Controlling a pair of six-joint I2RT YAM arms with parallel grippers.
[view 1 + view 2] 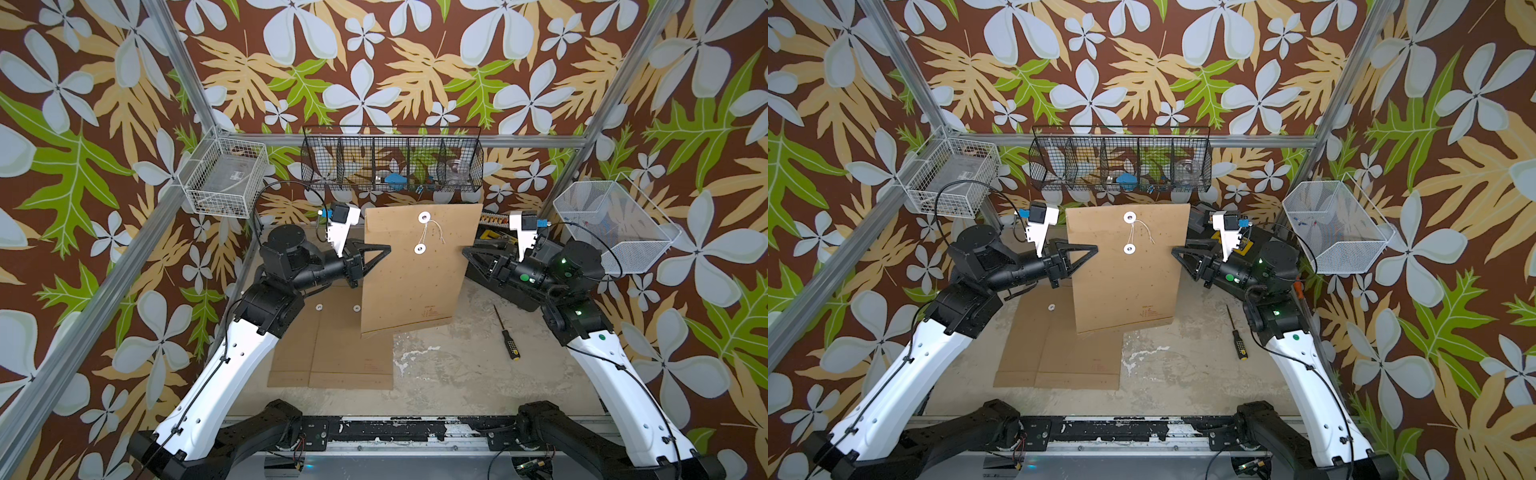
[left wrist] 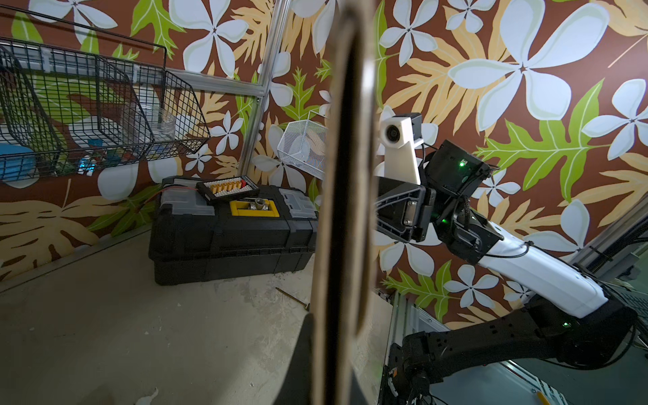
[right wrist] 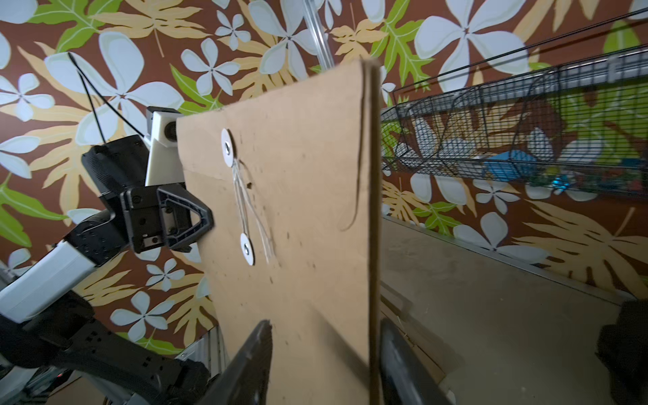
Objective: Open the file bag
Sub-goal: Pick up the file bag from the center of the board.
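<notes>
The file bag (image 1: 415, 270) hung upright above the counter (image 1: 457, 365), and the left hand (image 1: 386, 248) was clamped tight on one side edge! Opposite, the right hand (image 1: 466, 249) had its jaws parted either side of the other edge, not pinching. The string (image 1: 434, 230) ran between two white discs (image 1: 424, 217), one end dangling loose. Small reddish print (image 1: 430, 311) low on the bag was too tiny to read, and so was that on the envelopes (image 1: 332, 361) lying flat beneath. A screwdriver (image 1: 506, 334) lay nearby.
</notes>
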